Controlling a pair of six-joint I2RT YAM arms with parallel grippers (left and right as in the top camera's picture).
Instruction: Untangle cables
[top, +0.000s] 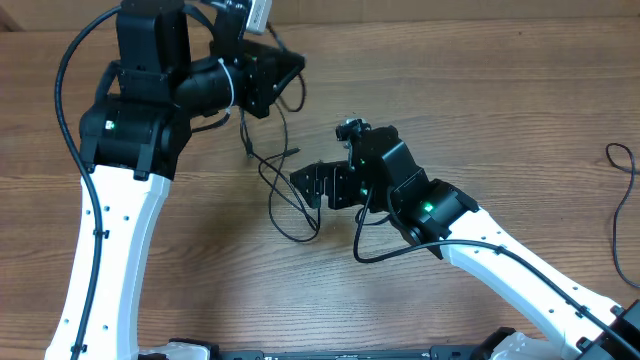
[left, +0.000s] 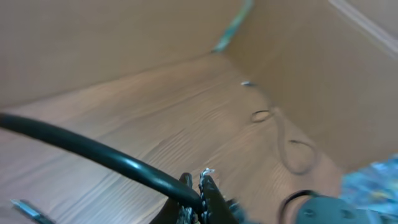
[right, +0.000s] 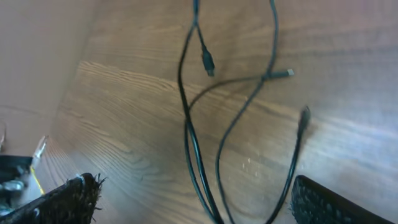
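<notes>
Left gripper (top: 288, 74) is clamped shut on the cables (top: 275, 185). Right gripper (top: 318, 186) gapes wide, holding nothing, straddling their loops on the table (top: 480, 100). Cables stretch lengthwise between both grippers.

White arm links (top: 115, 250), seemingly screw-dotted, carry black joint housings (top: 150, 45), green lights (top: 110, 126) and black wires (top: 68, 70).
</notes>
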